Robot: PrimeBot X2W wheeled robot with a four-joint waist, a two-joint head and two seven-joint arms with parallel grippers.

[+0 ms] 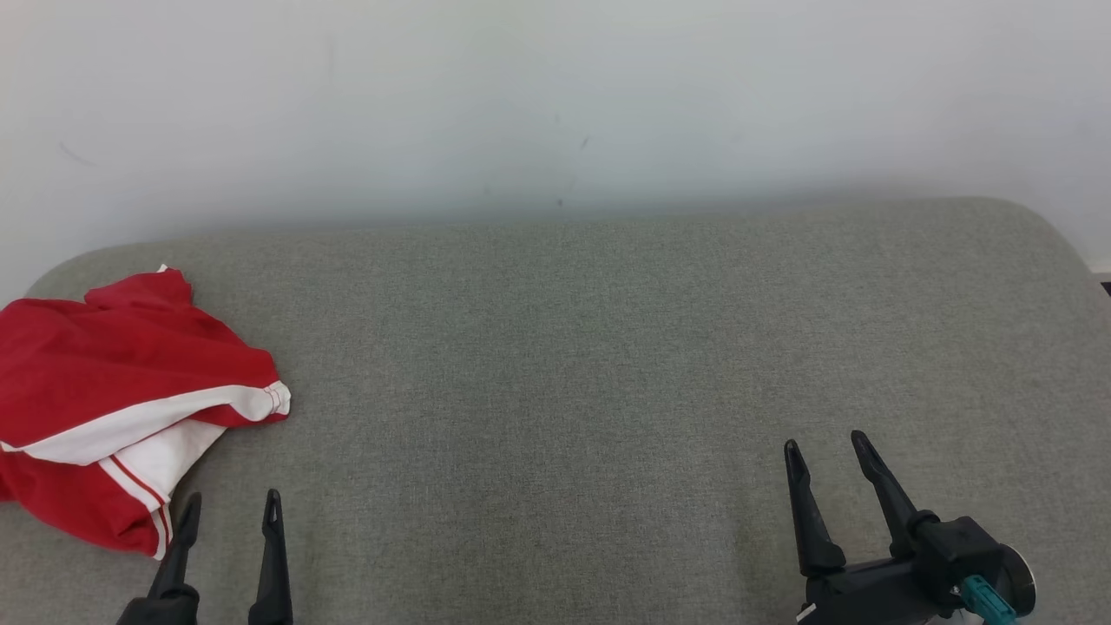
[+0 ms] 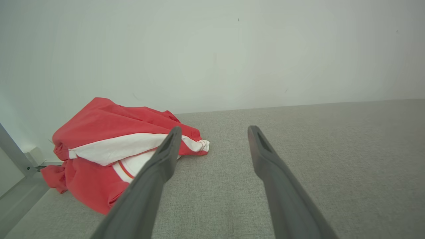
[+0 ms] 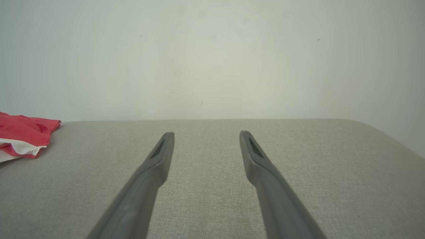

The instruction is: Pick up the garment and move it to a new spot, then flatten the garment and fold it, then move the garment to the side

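Red thin-fabric garment (image 1: pixel 113 391), white-banded with fine red stripes: crumpled in a loose heap on grey woven padded surface (image 1: pixel 608 347), just ahead-left of wide-spread, empty left gripper (image 1: pixel 233 497), well apart from equally wide, empty right gripper (image 1: pixel 825 439).

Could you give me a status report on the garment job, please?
Left claw open, empty. Right claw open, empty. Garment crumpled, left end of grey surface, untouched. Nothing seen in the way.
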